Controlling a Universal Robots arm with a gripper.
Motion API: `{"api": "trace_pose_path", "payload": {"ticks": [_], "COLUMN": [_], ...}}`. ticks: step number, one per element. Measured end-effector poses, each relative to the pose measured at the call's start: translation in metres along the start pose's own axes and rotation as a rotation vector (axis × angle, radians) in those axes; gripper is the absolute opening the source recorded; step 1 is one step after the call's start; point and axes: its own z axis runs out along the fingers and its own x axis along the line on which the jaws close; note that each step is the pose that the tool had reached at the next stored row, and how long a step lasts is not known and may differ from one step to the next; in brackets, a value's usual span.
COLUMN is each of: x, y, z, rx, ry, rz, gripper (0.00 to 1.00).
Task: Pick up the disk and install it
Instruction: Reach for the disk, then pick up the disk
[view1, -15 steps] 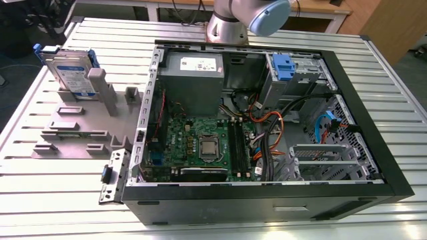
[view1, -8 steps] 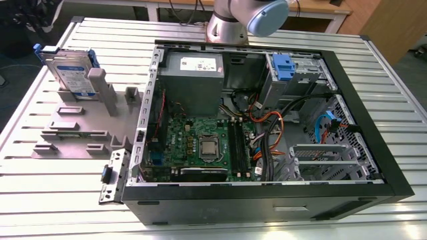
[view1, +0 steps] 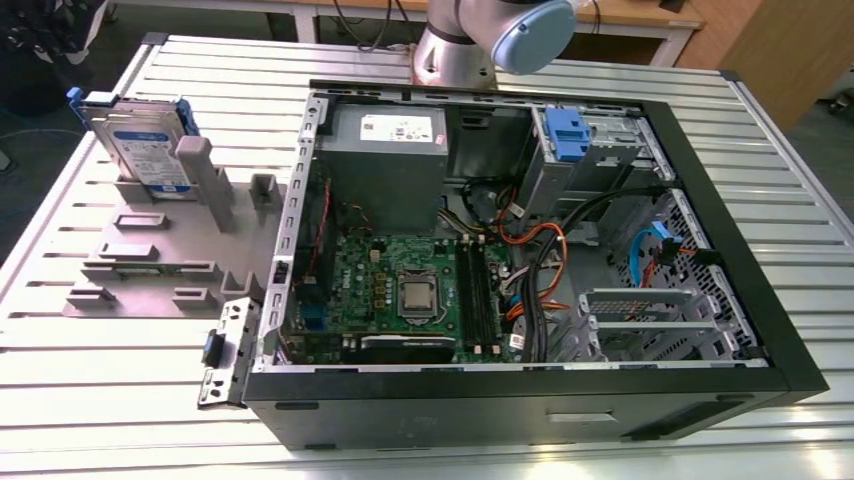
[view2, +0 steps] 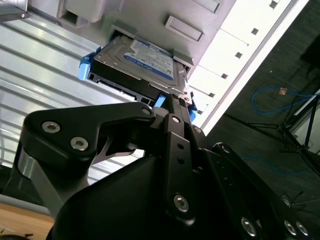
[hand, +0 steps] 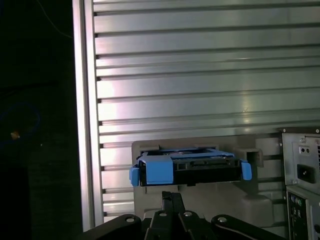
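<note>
The disk (view1: 140, 140), a silver drive with a white-and-blue label in a blue carrier rail, stands upright on edge in a slot of the grey holder (view1: 147, 265) at the exterior view's left. In both wrist views the disk (view2: 150, 57) (hand: 190, 167) lies beyond the tips of my gripper (view2: 172, 102) (hand: 172, 197). The black fingers are drawn together, with nothing between them. They point at the blue rail and are still apart from the disk.
An open computer case (view1: 747, 300) lies on the slatted metal table (view1: 107, 400), at the exterior view's right of the holder. Inside are a motherboard (view1: 400, 290), a grey power-supply box (view1: 387, 160), cables and a drive bay with a blue latch (view1: 567, 135). The arm's base (view1: 487, 40) rises behind the case.
</note>
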Motion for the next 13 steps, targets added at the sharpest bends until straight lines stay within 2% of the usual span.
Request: {"api": "trace_pose_path", "payload": {"ticks": [13], "x": [0.0006], "y": [0.0000], "z": [0.0000], "rx": [0.0000], "ry": [0.0000], "rz": [0.000], "gripper": [0.11]}}
